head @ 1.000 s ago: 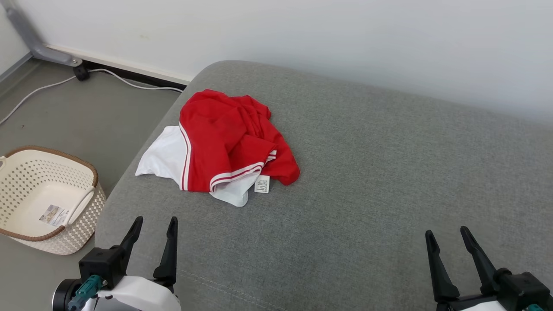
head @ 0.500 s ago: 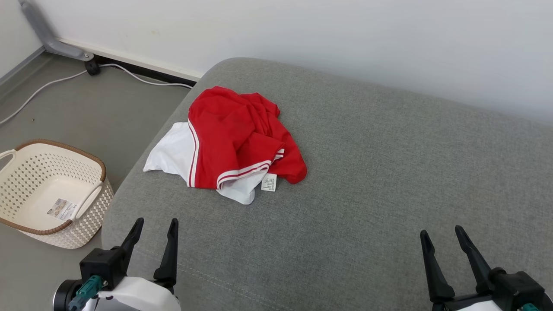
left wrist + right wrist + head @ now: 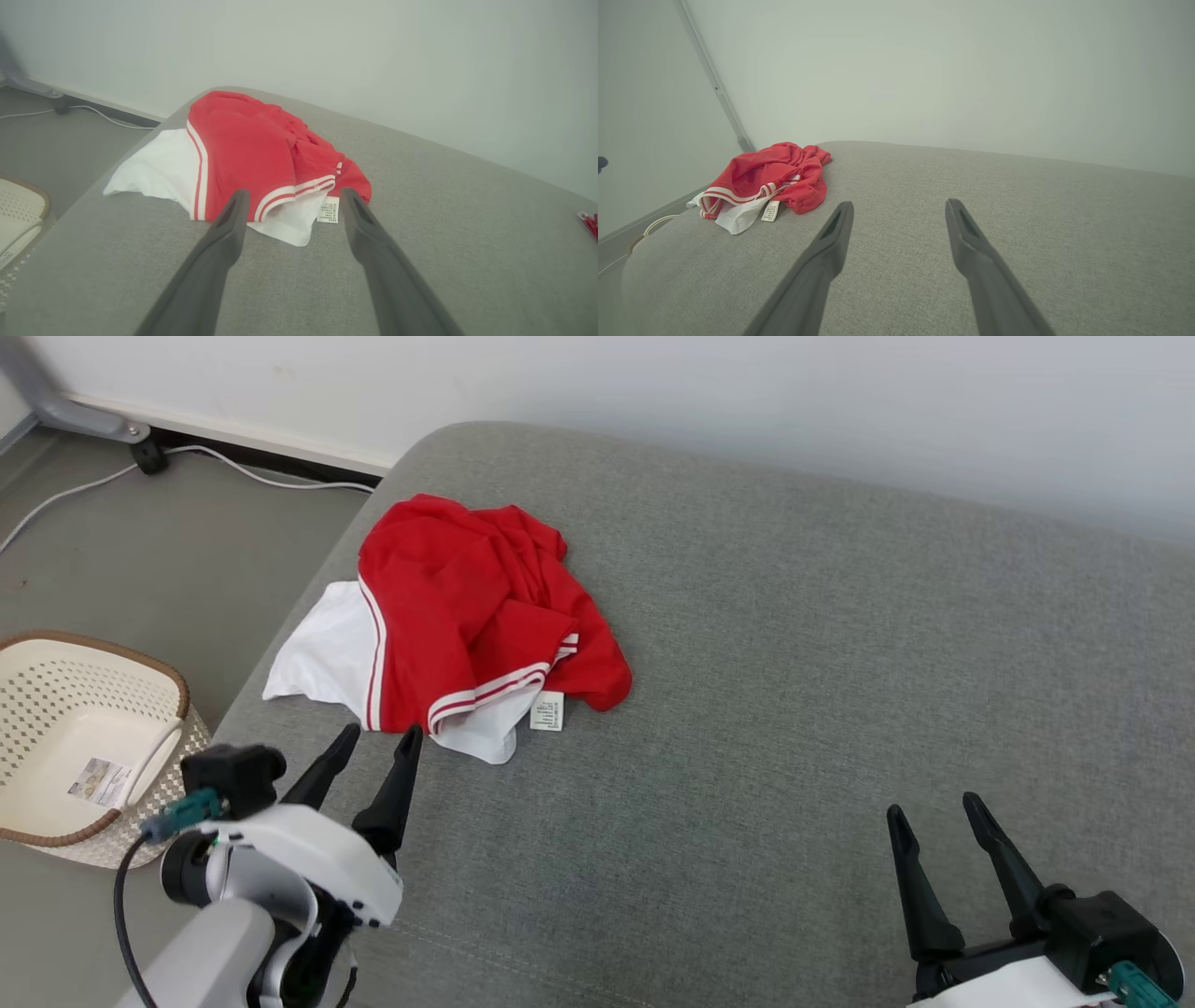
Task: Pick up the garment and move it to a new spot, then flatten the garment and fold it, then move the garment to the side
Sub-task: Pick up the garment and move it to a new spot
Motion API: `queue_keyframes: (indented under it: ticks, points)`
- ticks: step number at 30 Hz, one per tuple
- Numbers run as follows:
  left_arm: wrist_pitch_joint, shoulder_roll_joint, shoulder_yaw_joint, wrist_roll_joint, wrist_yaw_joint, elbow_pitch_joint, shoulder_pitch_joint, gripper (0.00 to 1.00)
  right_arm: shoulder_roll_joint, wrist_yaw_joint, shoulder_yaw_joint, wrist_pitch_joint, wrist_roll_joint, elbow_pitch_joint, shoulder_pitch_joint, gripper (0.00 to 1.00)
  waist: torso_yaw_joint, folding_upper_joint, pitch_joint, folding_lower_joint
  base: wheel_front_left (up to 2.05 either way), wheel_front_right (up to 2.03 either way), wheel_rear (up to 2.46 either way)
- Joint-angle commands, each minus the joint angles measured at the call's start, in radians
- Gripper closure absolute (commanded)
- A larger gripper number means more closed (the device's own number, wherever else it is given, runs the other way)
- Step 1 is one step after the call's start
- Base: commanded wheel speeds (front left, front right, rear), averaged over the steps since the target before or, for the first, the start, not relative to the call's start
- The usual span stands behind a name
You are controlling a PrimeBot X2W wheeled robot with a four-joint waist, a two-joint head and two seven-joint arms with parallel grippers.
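**Left arm closing in on the garment, nothing gripped yet**

- Garment (image 3: 467, 616): red with white trim, crumpled in a heap on the grey cushion (image 3: 794, 728), near the cushion's far-left corner. A white panel spills toward the cushion's left edge. The care label (image 3: 547, 710) sticks out on the side facing the cushion's near edge.
- Change: my left gripper (image 3: 381, 731) has come forward from the cushion's near-left edge. Its tips now sit just short of the white hem, not touching. The fingers are spread wide with nothing between them. In the left wrist view they frame the striped hem and the label.
- My right gripper (image 3: 933, 805) stays over the cushion's near-right part, well apart from the cloth, with its fingers also apart and empty.
- My head has shifted a little, so the heap's new place in the picture is the camera's doing. Its folds look the same as before.
- Basket (image 3: 177, 686): on the floor, off the cushion's left side.
- Reading: this is the approach for the first pickup. Lifting, moving, flattening and folding are all ahead. I judge the near hem the likeliest hold. Loose layers may come up unevenly.
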Motion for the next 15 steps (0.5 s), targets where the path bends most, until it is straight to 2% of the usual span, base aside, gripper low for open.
queue_keyframes:
  ticks: [1, 8, 12, 15]
  points:
    - [0.021, 0.017, 0.040, -0.023, -0.044, 0.034, -0.114, 0.00, -0.011, 0.000, 0.031, 0.010, -0.016, -0.037, -0.044, 0.00, -0.034, -0.0001, 0.033, 0.0000, 0.00, 0.00, 0.00]
    - [0.139, -0.010, 0.037, -0.101, -0.194, 0.293, -0.334, 0.00, -0.011, 0.000, 0.041, 0.006, -0.016, -0.038, -0.076, 0.00, -0.115, -0.0001, 0.096, 0.0000, 0.00, 0.00, 0.00]
    - [0.192, -0.004, 0.038, -0.123, -0.237, 0.431, -0.431, 0.00, -0.011, 0.000, 0.049, -0.004, -0.011, -0.029, -0.097, 0.00, -0.157, -0.0001, 0.128, 0.0000, 0.00, 0.00, 0.00]
    - [0.217, 0.003, 0.040, -0.134, -0.250, 0.495, -0.470, 0.00, -0.011, 0.000, 0.053, -0.010, -0.008, -0.024, -0.109, 0.00, -0.175, -0.0001, 0.144, 0.0000, 0.00, 0.00, 0.00]
